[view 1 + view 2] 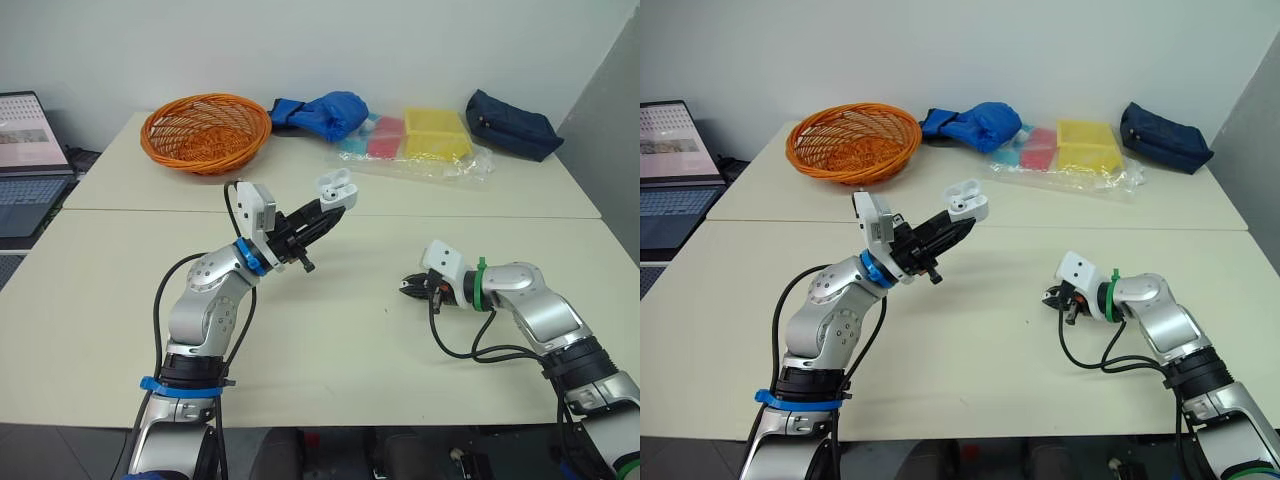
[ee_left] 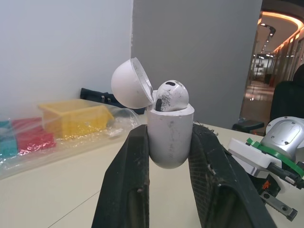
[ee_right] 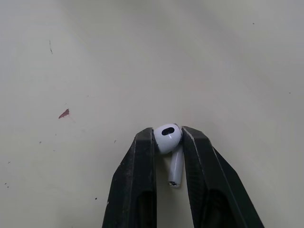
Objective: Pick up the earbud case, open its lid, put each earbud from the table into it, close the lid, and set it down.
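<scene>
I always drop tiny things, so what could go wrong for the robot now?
The right end effector pinches the free earbud only by its round head, so it might slip out. The left end effector holds the earbud case above the table, lid open, seated earbud poking out; a bump might knock it loose.

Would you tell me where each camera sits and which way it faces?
Eye views: on the head, facing forward and down over the table; both arms show.
Left wrist view: behind the left gripper, along its fingers, at the open earbud case.
Right wrist view: behind the right gripper, along its fingers shut on an earbud, facing the table.
Shared: the earbud case, eye and left wrist views.
</scene>
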